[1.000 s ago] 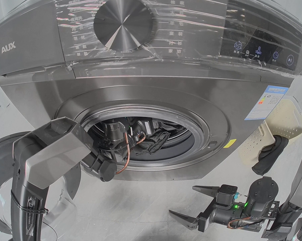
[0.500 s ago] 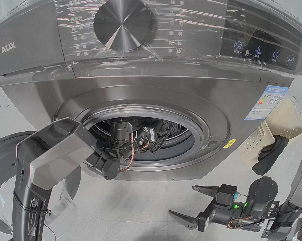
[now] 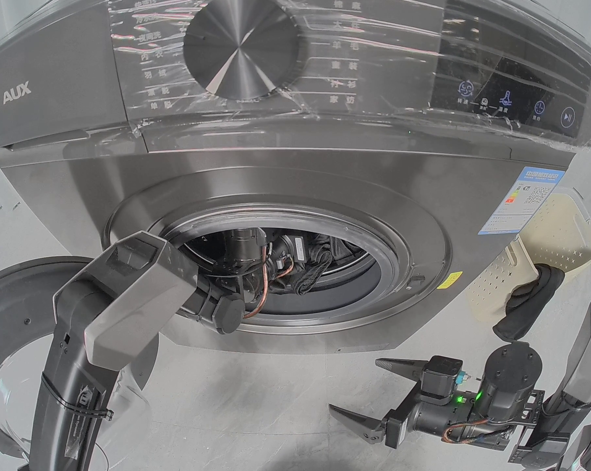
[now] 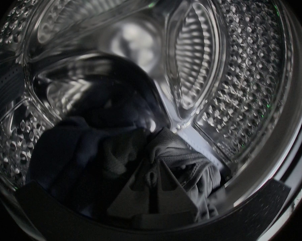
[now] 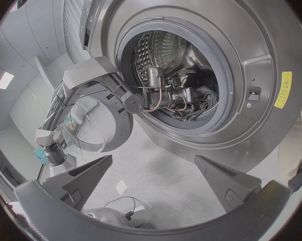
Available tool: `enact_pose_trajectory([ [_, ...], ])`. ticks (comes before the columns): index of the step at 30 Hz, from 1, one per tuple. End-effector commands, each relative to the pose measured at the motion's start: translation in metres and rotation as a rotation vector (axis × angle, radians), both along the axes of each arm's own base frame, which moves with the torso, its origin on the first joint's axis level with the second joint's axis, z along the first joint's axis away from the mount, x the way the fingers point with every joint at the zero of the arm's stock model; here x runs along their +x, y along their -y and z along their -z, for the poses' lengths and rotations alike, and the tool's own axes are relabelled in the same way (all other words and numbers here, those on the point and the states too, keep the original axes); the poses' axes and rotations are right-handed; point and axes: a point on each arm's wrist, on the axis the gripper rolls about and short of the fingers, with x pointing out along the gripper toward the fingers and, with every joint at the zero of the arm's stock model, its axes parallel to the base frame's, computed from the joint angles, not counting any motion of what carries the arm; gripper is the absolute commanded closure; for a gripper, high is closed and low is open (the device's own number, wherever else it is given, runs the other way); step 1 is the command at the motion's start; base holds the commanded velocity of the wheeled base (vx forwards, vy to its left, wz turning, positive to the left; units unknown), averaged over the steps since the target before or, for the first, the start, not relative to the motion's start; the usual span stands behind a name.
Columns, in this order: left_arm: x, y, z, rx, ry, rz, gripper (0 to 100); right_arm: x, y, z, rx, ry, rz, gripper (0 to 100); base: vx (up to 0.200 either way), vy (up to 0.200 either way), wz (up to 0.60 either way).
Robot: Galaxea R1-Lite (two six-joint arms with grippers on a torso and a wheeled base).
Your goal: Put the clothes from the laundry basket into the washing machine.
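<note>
holding a crumpled grey garment (image 4: 179, 151) in the left pincer (image 4: 154, 163), tips pinched narrow on the cloth, low inside the drum (image 4: 251, 67) of the washing machine (image 3: 308, 165). lying beside darker navy clothes (image 4: 64, 151), dim and hard to tell apart. partly hidden behind wrist and cable in the head view. draped over the rim of the cream laundry basket (image 3: 563, 230), one black cloth (image 3: 527, 302). with the right pincer (image 3: 354, 385) spread wide, low over the floor, and the door (image 3: 8, 322) swung open at left.
</note>
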Motion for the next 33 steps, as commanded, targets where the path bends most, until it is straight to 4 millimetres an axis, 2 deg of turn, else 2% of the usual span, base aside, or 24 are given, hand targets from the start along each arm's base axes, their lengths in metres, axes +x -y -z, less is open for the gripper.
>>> enact_pose_trajectory([
  [1,0.021,0.002,-0.007,-0.057,0.097,-0.058,100,0.001,-0.001,0.001,-0.003,-0.003,0.003,0,0.0,0.0,0.0],
  [3,0.022,0.003,-0.012,-0.07,0.115,-0.06,100,0.001,0.0,0.002,-0.004,-0.004,0.003,0,0.0,0.0,0.0],
  [4,0.021,0.002,-0.014,-0.072,0.119,-0.06,0,0.001,-0.001,0.002,-0.005,-0.005,0.003,0,0.0,0.0,0.0],
  [8,0.017,0.005,-0.017,-0.079,0.114,-0.056,0,0.001,0.0,0.003,-0.009,-0.008,0.003,0,0.0,0.0,0.0],
  [12,0.001,0.008,-0.025,-0.075,0.075,-0.036,0,0.001,0.0,0.003,-0.009,-0.008,0.004,0,0.0,0.0,0.0],
  [13,-0.011,0.008,-0.025,-0.056,0.043,-0.02,0,0.001,0.0,0.003,-0.01,-0.009,0.004,0,0.0,0.0,0.0],
  [17,-0.027,0.003,-0.01,0.001,-0.05,0.002,0,0.001,0.0,0.003,-0.009,-0.008,0.003,0,0.0,0.0,0.0],
  [22,-0.027,0.0,-0.001,0.015,-0.074,0.009,0,0.001,-0.001,0.003,-0.009,-0.008,0.001,0,0.0,0.0,0.0],
  [24,-0.025,0.001,0.018,0.039,-0.107,0.015,0,0.001,-0.002,0.003,-0.006,-0.006,0.0,0,0.0,0.0,0.0],
  [25,-0.023,0.001,0.022,0.045,-0.111,0.017,100,0.001,-0.002,0.003,-0.005,-0.005,0.0,0,0.0,0.0,0.0],
  [26,-0.021,0.001,0.03,0.052,-0.119,0.023,100,0.002,-0.001,0.002,-0.004,-0.004,0.001,0,0.0,0.0,0.0],
  [29,-0.015,0.005,0.034,0.043,-0.105,0.031,100,0.002,-0.001,0.003,-0.005,-0.005,0.003,0,0.0,0.0,0.0],
  [33,-0.009,0.008,0.024,0.022,-0.071,0.031,100,0.002,-0.002,0.002,-0.004,-0.004,0.001,0,0.0,0.0,0.0],
])
